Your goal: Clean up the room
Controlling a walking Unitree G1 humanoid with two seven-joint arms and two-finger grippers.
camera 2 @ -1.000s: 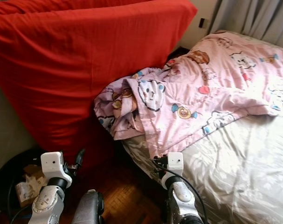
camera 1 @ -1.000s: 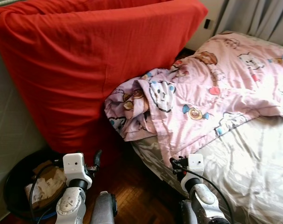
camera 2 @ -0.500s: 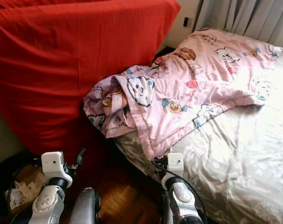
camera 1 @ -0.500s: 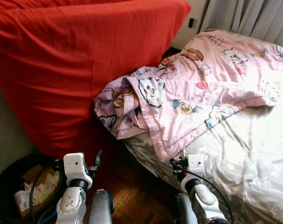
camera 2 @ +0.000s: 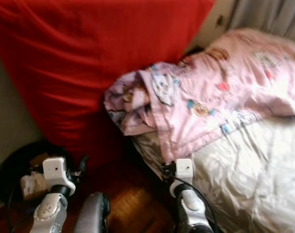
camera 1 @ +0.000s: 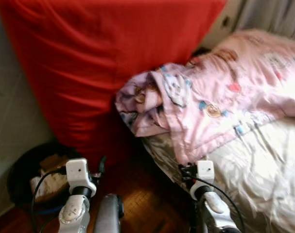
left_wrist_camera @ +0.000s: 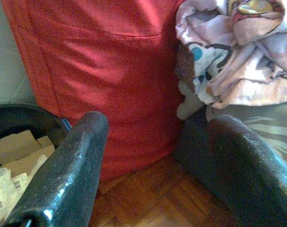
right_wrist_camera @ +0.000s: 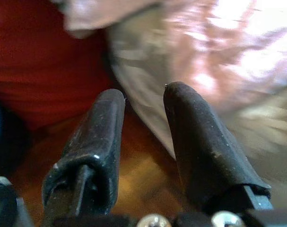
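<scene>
The pink blanket (camera 1: 220, 97) lies bunched on the bed (camera 1: 264, 170), ahead of me and a bit to my right, hanging off the corner by the red cushion (camera 1: 98, 63). My right hand (right_wrist_camera: 143, 142) is nearer, open a little and empty. My left hand (left_wrist_camera: 152, 156) is wide open, empty too.

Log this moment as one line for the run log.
stage: approaching bed | left gripper: open, empty, low | right gripper: slightly parted, empty | pink blanket: bunched on bed edge | red cushion: leaning beside bed | black bin: holds paper
</scene>
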